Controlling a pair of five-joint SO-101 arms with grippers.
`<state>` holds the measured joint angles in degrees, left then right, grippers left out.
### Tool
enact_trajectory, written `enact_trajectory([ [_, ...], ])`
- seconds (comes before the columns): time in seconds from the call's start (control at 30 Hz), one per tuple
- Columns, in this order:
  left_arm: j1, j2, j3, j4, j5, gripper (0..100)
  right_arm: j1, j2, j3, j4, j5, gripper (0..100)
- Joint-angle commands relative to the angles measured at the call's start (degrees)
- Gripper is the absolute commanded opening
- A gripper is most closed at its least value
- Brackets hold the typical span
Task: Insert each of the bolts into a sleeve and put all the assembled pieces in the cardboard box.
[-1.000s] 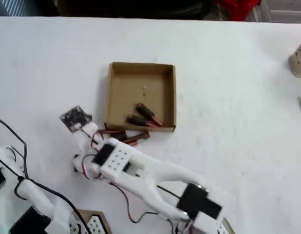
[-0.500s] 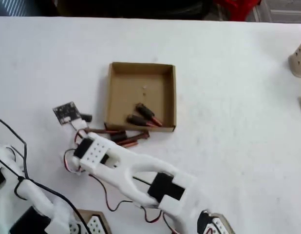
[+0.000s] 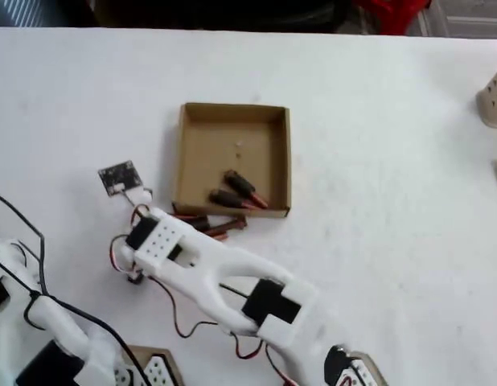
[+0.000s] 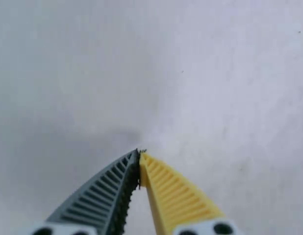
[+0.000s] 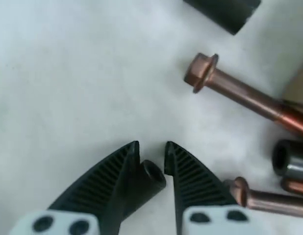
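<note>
From above, a brown square cardboard box [image 3: 224,145] on the white desk [image 3: 393,161] holds two dark assembled pieces [image 3: 236,190] toward its 6 o'clock wall. A loose cluster of copper bolts and black sleeves [image 3: 210,225] lies just outside at 7 o'clock. The left gripper [image 4: 139,154] has its grey and yellow fingers [image 4: 176,196] pressed together, gripping nothing. The right gripper [image 5: 152,149] has its black fingers [image 5: 195,181] nearly closed on one short black cylindrical sleeve [image 5: 154,175]. Near it lie two copper flanged bolts [image 5: 203,73] and two more black sleeves [image 5: 222,12].
</note>
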<state>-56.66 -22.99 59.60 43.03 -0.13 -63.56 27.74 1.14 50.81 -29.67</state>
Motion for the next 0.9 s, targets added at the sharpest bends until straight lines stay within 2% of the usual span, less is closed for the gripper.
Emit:
enact_trajectory([
  [0.0, 0.9, 0.0, -0.4, -1.3, 0.5, 3, -1.1, -0.2, -1.5, 0.8, -0.1, 8.8],
  [0.13, 0.9, 0.0, -0.4, -1.3, 0.5, 3, -1.1, -3.4, -1.5, 3.2, 0.0, 18.0],
  [0.23, 1.0, 0.0, -0.4, -1.3, 0.5, 3, -0.8, -7.7, -1.4, 6.4, 0.0, 20.8],
  [0.43, 1.0, 0.0, -0.4, -1.3, 0.4, 3, 0.4, -12.6, -1.0, 12.1, -0.4, 20.8],
  [0.53, 1.0, 0.0, -0.4, -1.3, 0.4, 3, -2.4, -11.0, -1.0, 11.7, -0.6, 20.8],
  [0.7, 1.0, 0.1, -0.1, -2.4, 0.4, 3, -3.8, -7.0, -1.4, 10.5, -7.2, 19.4],
  [0.87, 1.9, 0.1, -0.1, -2.4, 0.4, 3, -3.7, -3.2, -1.5, 8.3, -7.2, 14.6],
])
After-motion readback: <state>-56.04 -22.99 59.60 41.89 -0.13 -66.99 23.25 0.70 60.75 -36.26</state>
